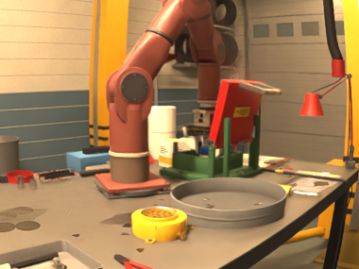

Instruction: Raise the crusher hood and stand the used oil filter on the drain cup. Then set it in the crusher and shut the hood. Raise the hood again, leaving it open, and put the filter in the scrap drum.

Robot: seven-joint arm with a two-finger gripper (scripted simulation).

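The oil filter [204,150] is mostly hidden: only a small blue piece shows low inside the green crusher [212,163], behind its frame. The crusher's red hood [235,111] stands raised and tilted back, its handle bar at the top. My gripper [204,123] reaches down behind the hood, over the crusher's opening and just above the filter; it is open and holds nothing. The yellow drain cup [159,223] with its perforated top stands near the front of the bench. The wide grey scrap drum [229,201], low and round, lies between the cup and the crusher.
Behind the crusher stand a white canister [162,126] and a small carton. A red lamp [312,104] hangs at the right, over the bench edge. A blue box [87,159], a grey can [8,153] and loose tools lie at the left.
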